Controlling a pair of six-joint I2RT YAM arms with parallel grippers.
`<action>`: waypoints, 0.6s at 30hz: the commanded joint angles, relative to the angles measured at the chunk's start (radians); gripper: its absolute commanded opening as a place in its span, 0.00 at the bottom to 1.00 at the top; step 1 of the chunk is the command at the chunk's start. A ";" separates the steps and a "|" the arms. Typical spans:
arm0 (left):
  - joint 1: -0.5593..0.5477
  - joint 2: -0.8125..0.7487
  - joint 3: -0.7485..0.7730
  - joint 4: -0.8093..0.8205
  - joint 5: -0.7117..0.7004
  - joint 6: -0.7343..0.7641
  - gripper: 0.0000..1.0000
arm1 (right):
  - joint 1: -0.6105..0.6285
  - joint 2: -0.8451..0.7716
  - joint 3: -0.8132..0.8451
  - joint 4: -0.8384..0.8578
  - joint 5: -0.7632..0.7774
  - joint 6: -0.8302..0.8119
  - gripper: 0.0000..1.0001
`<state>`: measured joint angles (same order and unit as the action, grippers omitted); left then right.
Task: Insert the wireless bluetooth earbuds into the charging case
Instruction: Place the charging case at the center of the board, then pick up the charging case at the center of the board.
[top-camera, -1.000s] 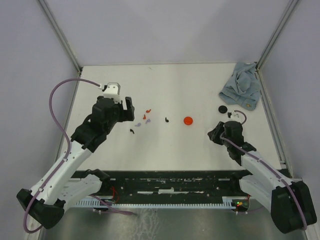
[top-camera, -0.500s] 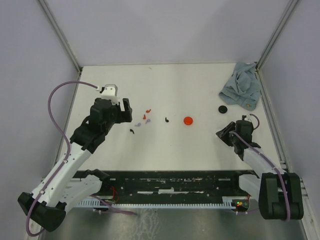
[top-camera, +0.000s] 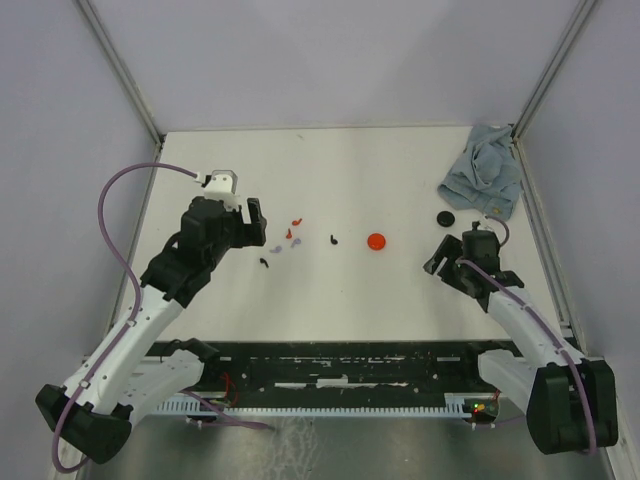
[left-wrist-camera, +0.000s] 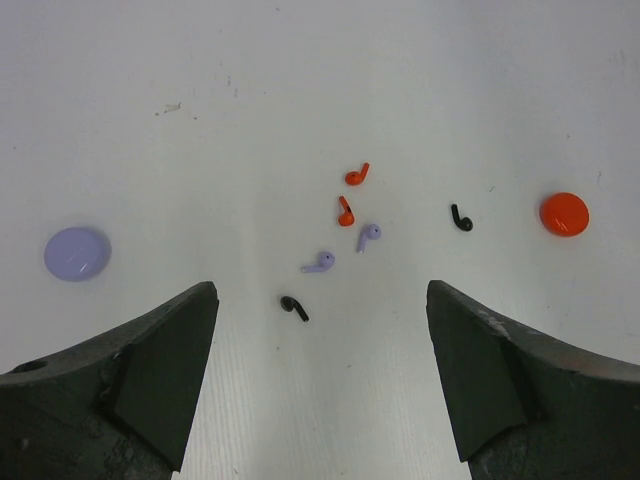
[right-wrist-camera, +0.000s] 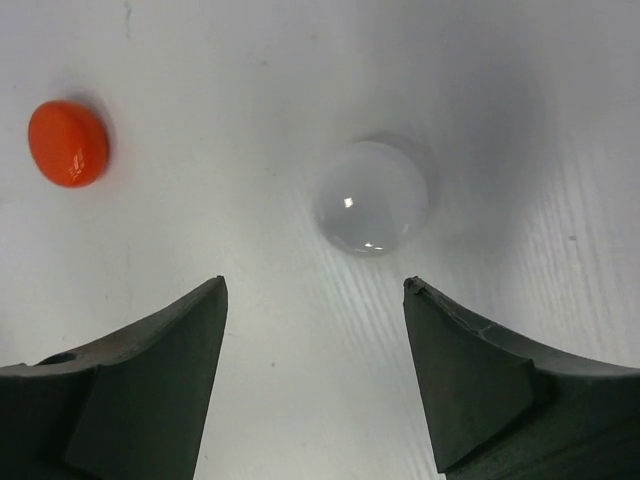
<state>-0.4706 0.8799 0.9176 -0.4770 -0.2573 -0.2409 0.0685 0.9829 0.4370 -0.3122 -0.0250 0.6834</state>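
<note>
1. My left gripper (left-wrist-camera: 320, 292) hangs high over the white table (top-camera: 340, 170). Its jaws are spread wide and there is nothing between them.
2. The earbuds lie loose on the table just ahead of that gripper, in a small scatter.
3. Two red earbuds (left-wrist-camera: 345, 212) sit farthest from the fingers, one just beyond the other. Two lilac earbuds (left-wrist-camera: 368, 235) lie just below them.
4. One black earbud (left-wrist-camera: 293, 307) lies nearest, between the fingertips' line and the lilac ones. A second black earbud (left-wrist-camera: 461, 218) lies off to the right.
5. A red disc (left-wrist-camera: 564, 213) rests on the table right of that second black earbud. A lilac disc (left-wrist-camera: 77, 252) rests well to the left of the scatter. Every earbud I see lies apart from both.
6. My right gripper (right-wrist-camera: 315, 287) is also gaping and holds nothing. A white disc (right-wrist-camera: 372, 195) lies on the table just beyond its fingertips, untouched.
7. From above, a black disc (top-camera: 445, 218) sits near the right gripper. A crumpled blue cloth (top-camera: 483, 178) lies in the far right corner.
</note>
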 joint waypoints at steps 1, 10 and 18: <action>0.006 -0.013 0.003 0.043 0.000 0.024 0.92 | 0.151 0.028 0.120 -0.060 0.160 -0.050 0.80; 0.006 -0.027 -0.003 0.046 0.002 0.015 0.92 | 0.391 0.279 0.303 0.063 0.288 -0.092 0.80; 0.004 -0.051 -0.006 0.047 0.006 0.012 0.92 | 0.517 0.547 0.492 0.121 0.353 -0.203 0.82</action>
<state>-0.4706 0.8555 0.9092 -0.4763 -0.2573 -0.2413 0.5430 1.4467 0.8265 -0.2512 0.2520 0.5526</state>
